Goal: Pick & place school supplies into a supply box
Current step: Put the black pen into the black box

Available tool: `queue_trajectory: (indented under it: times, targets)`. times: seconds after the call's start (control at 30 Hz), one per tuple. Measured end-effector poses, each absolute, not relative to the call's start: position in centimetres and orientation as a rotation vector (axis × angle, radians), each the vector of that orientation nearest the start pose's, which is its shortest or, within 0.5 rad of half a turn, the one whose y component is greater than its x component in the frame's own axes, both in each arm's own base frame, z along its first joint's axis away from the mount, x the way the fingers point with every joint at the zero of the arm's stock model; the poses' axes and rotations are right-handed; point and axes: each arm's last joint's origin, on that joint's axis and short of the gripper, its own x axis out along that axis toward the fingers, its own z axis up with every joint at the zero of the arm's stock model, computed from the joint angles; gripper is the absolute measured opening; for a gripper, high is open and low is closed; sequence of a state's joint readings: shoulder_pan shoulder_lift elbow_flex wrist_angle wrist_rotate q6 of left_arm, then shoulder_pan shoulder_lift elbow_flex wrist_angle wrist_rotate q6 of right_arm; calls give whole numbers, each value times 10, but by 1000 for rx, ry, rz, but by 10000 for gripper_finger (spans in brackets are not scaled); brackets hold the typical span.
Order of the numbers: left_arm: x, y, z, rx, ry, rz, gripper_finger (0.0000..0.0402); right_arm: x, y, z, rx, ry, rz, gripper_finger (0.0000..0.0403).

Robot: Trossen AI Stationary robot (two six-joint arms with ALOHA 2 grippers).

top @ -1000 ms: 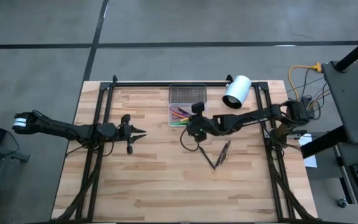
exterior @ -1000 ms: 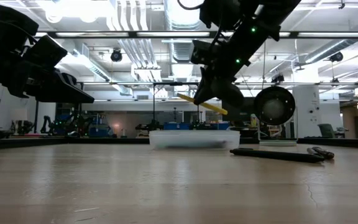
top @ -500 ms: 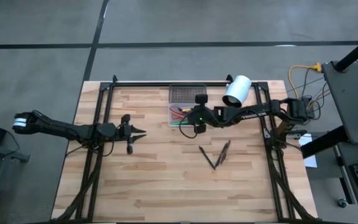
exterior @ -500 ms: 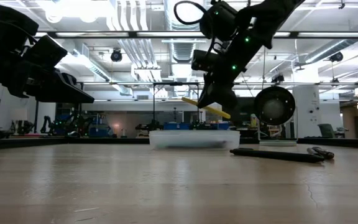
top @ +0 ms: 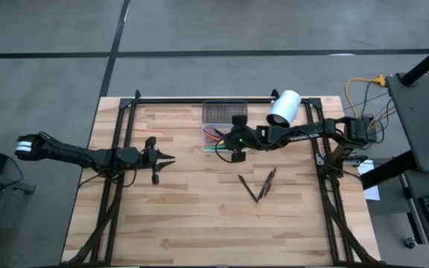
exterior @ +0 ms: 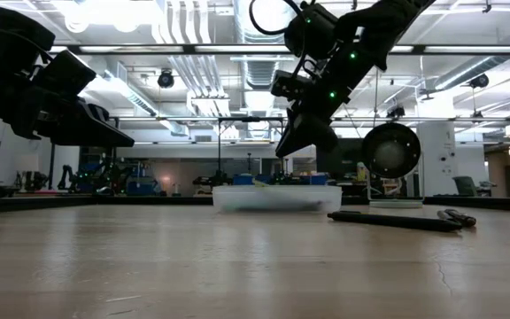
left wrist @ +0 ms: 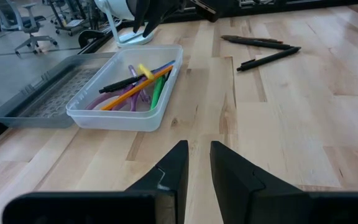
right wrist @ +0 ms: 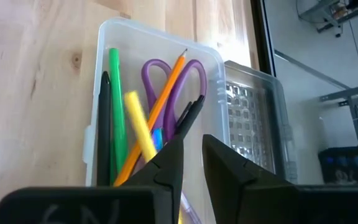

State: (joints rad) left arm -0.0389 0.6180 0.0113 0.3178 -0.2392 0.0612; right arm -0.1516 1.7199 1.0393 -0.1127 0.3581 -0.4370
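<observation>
I work in a big open lab: exposed ducts and pipes [exterior: 255, 35] run under a bright ceiling, a grey concrete floor [top: 51, 45] surrounds my wooden worktop [top: 185, 216], and office chairs [left wrist: 27, 22] stand beyond it.

Right arm: mine, stretched from the table's right edge toward its far middle, raised above the surface. Right gripper [top: 236, 142]: pointing down, my fingers [right wrist: 166, 163] parted by a narrow gap, nothing between them. Left arm: mine, extended level from the left side. Left gripper [top: 157, 159]: my fingers [left wrist: 173, 168] slightly apart, empty.
</observation>
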Motion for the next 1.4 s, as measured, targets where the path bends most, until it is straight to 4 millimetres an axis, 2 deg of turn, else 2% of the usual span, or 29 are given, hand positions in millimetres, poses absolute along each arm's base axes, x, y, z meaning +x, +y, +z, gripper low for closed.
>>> queue_trajectory:
  times: [0.67, 0.87, 1.1, 1.4]
  targets:
    - [132, 2, 139, 101, 293, 190, 52, 348, -63, 188, -424, 892, -328, 52]
    - [132, 2, 139, 101, 293, 190, 52, 347, -63, 187, -344, 886, -363, 52]
    - [132, 2, 139, 101, 293, 190, 52, 333, -60, 182, -342, 1059, -333, 52]
    - [132, 2, 139, 101, 292, 190, 52, 323, -58, 199, -312, 1291, -286, 52]
